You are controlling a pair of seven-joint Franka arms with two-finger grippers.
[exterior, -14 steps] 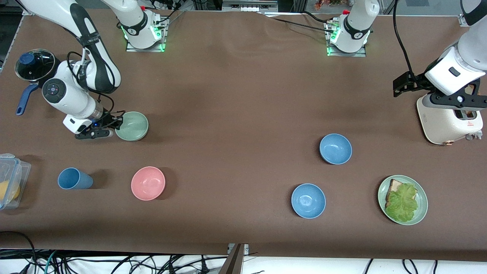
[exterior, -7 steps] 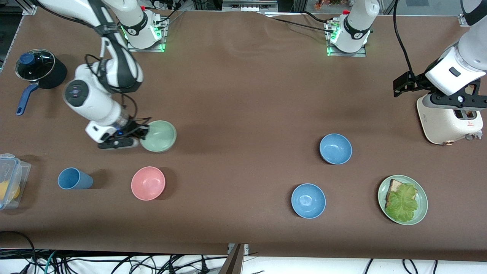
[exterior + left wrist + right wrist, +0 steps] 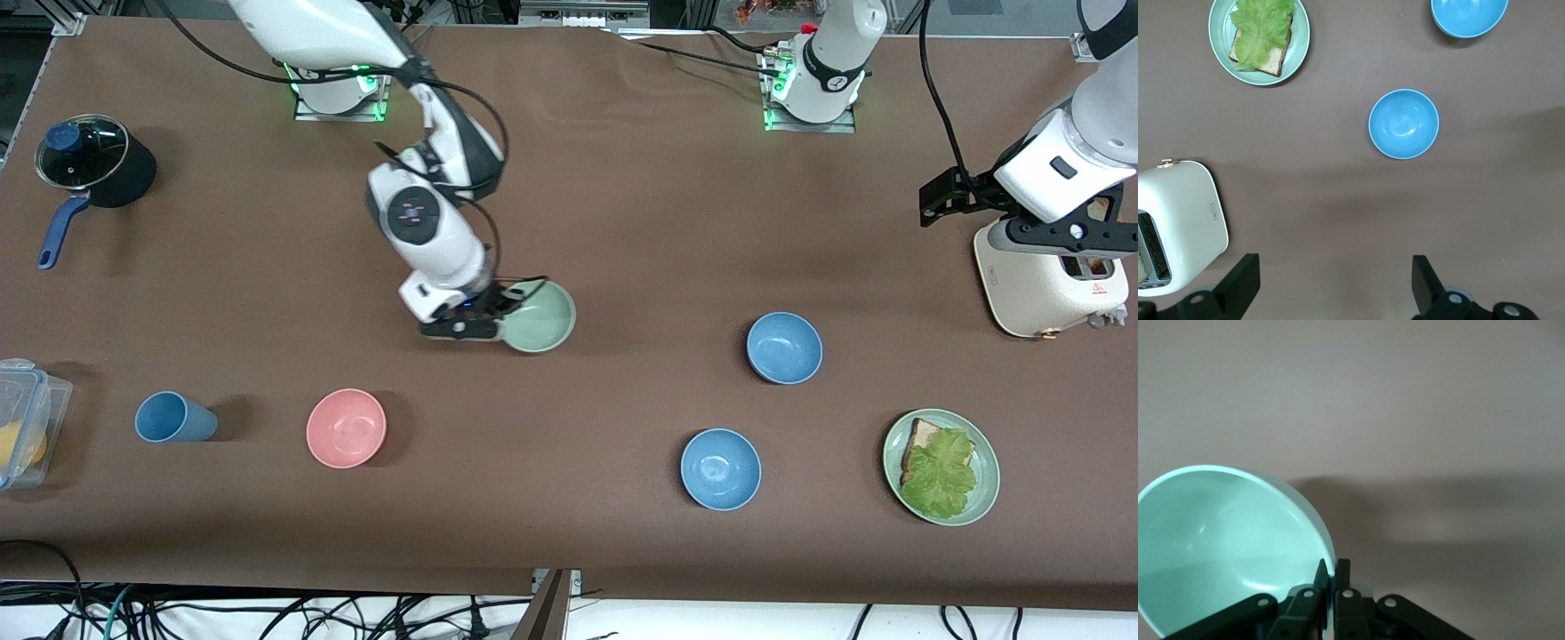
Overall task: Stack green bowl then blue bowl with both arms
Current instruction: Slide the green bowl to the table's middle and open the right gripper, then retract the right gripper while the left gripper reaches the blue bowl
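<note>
My right gripper (image 3: 500,317) is shut on the rim of the pale green bowl (image 3: 539,316) and holds it just over the middle of the table. In the right wrist view the fingers pinch the bowl's (image 3: 1225,540) edge at the gripper (image 3: 1332,568). The duller blue bowl (image 3: 784,348) sits toward the left arm's end and also shows in the left wrist view (image 3: 1403,124). My left gripper (image 3: 1071,233) is open and empty, high over the toaster (image 3: 1049,284), and waits; its jaws (image 3: 1331,287) stand wide apart.
A brighter blue bowl (image 3: 720,468) lies nearer the front camera, beside a green plate (image 3: 985,498) with bread and lettuce. A pink bowl (image 3: 346,428), a blue cup (image 3: 173,417), a plastic box (image 3: 22,418) and a lidded pot (image 3: 84,160) stand toward the right arm's end.
My right arm has carried the green bowl from near the pot's end toward the middle of the table. The left arm has not moved.
</note>
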